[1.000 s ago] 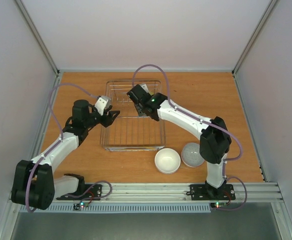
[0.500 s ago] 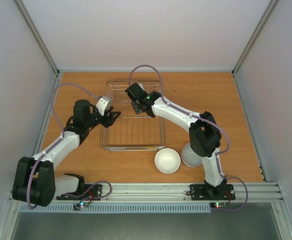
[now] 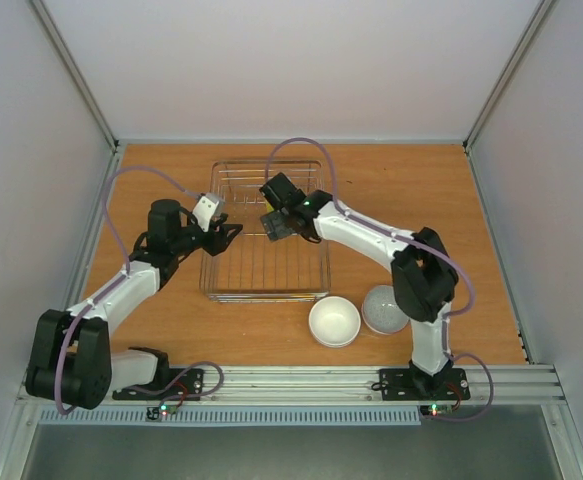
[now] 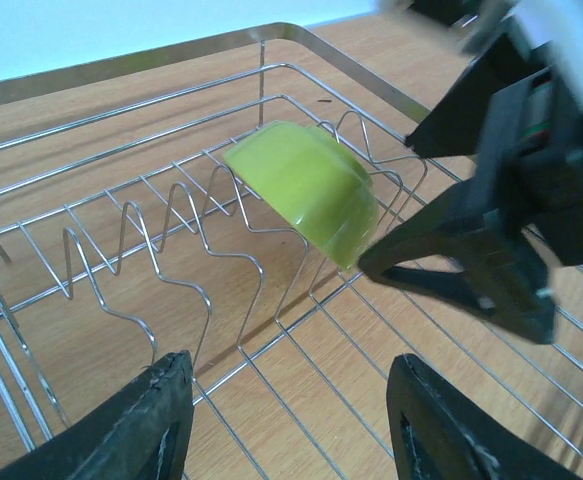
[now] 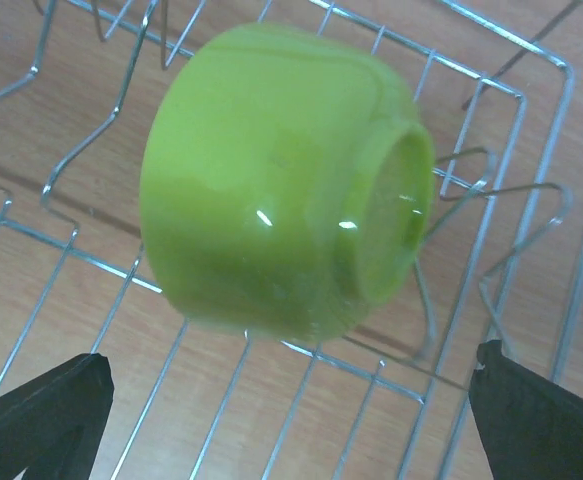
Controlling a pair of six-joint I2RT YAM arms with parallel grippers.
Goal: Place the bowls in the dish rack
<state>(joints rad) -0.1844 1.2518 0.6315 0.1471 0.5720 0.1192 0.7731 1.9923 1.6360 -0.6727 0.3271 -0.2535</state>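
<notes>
Silver wire forms the dish rack (image 3: 263,268), a rectangular basket of thin rods with low sides and rows of bent, wavy tines rising from its floor. It sits on a brown wood-grain table (image 3: 421,200), towards the far left of centre.

A lime green bowl (image 5: 271,180), smooth and glossy, lies tipped on its side inside the far part of the rack. Its round foot points right in the right wrist view, and it leans among the tines.

The right gripper (image 3: 279,221) hangs over this bowl with its black fingers spread wide. They stand well out on either side of the bowl and touch nothing.

The left gripper (image 4: 286,395) sits at the rack's left rim, jaws partly spread and holding nothing. Bare wire floor lies ahead of it.

A white bowl (image 3: 334,321) and a grey bowl (image 3: 384,308), both round and upright, stand side by side on the table just beyond the rack's near right corner.

The near half of the rack holds no bowl. Open tabletop lies to the right of the rack.
</notes>
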